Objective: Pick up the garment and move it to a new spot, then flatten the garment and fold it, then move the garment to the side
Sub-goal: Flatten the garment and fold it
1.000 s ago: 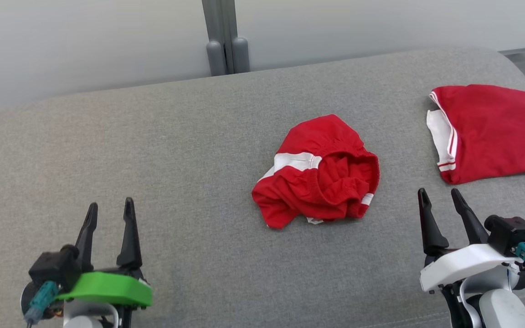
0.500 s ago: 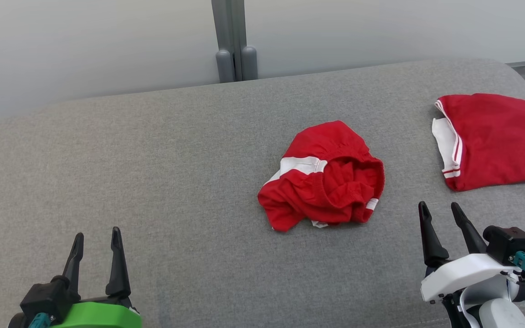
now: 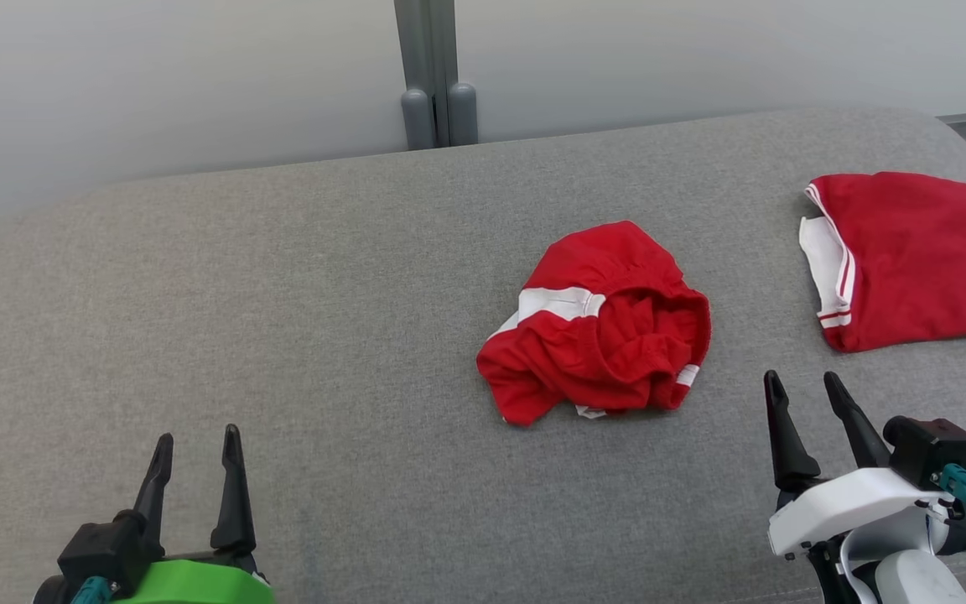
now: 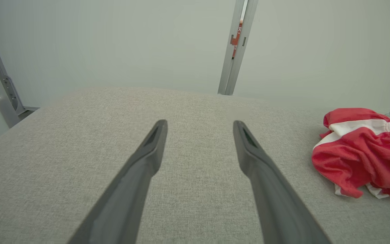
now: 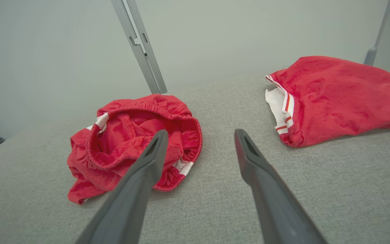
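The crumpled garment (image 3: 596, 323) lies mid-surface (image 3: 282, 294) on grey fabric, with a folded red garment (image 3: 919, 252) at far right. A pale wall (image 3: 156, 75) and grey post (image 3: 437, 75) stand behind. The left claw (image 3: 199, 433) and right claw (image 3: 802, 376) gape empty at the near edge.

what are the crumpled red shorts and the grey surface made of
Crumpled red shorts: soft matte fabric, likely a light knit; it wrinkles and has a gathered elastic waistband. Grey surface: matte woven upholstery cloth with a fine flecked weave, probably padded.
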Available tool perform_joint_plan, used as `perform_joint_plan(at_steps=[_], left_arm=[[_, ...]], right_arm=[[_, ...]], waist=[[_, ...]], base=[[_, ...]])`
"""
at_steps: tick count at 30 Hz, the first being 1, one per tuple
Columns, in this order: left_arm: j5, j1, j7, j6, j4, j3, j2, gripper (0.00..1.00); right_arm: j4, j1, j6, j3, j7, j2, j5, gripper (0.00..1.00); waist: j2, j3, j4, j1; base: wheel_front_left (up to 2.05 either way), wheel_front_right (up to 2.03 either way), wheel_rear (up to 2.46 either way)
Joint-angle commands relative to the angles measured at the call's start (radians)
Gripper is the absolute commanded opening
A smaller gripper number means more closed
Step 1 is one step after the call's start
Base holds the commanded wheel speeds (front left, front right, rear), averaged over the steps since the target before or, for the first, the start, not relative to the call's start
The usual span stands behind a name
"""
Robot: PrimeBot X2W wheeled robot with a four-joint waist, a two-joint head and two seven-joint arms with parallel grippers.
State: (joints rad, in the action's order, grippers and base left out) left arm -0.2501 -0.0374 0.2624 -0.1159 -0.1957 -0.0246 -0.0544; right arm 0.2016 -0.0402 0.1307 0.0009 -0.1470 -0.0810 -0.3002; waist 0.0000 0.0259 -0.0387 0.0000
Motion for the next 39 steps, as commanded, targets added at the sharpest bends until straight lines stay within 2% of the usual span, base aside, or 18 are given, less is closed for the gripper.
perform_joint_plan(at_steps=[1,5,7,13,18,22,31,39], left_arm=[[-0.009,0.007,0.003,-0.006,-0.010,0.006,0.001,1.00],[-0.010,0.068,-0.002,-0.010,-0.061,0.063,0.002,1.00],[-0.031,0.122,-0.037,-0.013,-0.085,0.106,0.002,1.00],[-0.107,0.315,-0.228,-0.015,-0.102,0.256,0.002,1.00],[-0.176,0.448,-0.384,-0.015,-0.122,0.376,0.002,1.00],[-0.215,0.519,-0.457,0.002,-0.149,0.446,0.001,1.00],[-0.226,0.603,-0.533,0.117,-0.225,0.548,0.001,1.00],[-0.134,0.620,-0.554,0.254,-0.242,0.555,-0.038,1.00]], right_arm=[[-0.004,-0.005,0.000,0.000,-0.005,0.000,0.003,1.00],[-0.006,-0.014,0.000,-0.001,-0.005,-0.004,0.000,1.00],[-0.006,-0.019,0.000,-0.004,-0.006,-0.004,0.001,1.00],[-0.008,-0.039,0.000,0.006,-0.007,0.001,0.001,1.00],[-0.002,-0.063,0.000,0.019,-0.015,0.004,-0.002,1.00],[0.007,-0.078,0.000,0.030,-0.025,0.008,-0.005,1.00],[0.044,-0.096,0.000,0.046,-0.059,0.021,-0.029,1.00],[0.066,-0.096,0.000,0.042,-0.081,0.025,-0.034,1.00]], waist=[[0.0000,0.007,-0.004,0.0000],[0.0000,0.025,-0.012,0.0000],[0.0000,0.035,-0.018,0.0000],[0.0000,0.070,-0.061,0.0000],[0.0000,0.103,-0.131,0.0000],[0.0000,0.128,-0.196,0.0000],[0.0000,0.165,-0.325,0.0000],[0.0000,0.180,-0.358,0.0000]], base=[[0.00,0.00,0.00],[0.00,0.00,0.00],[0.00,0.00,0.00],[0.00,0.00,0.00],[0.00,0.00,0.00],[0.00,0.00,0.00],[0.00,0.00,0.00],[0.00,0.00,0.00]])
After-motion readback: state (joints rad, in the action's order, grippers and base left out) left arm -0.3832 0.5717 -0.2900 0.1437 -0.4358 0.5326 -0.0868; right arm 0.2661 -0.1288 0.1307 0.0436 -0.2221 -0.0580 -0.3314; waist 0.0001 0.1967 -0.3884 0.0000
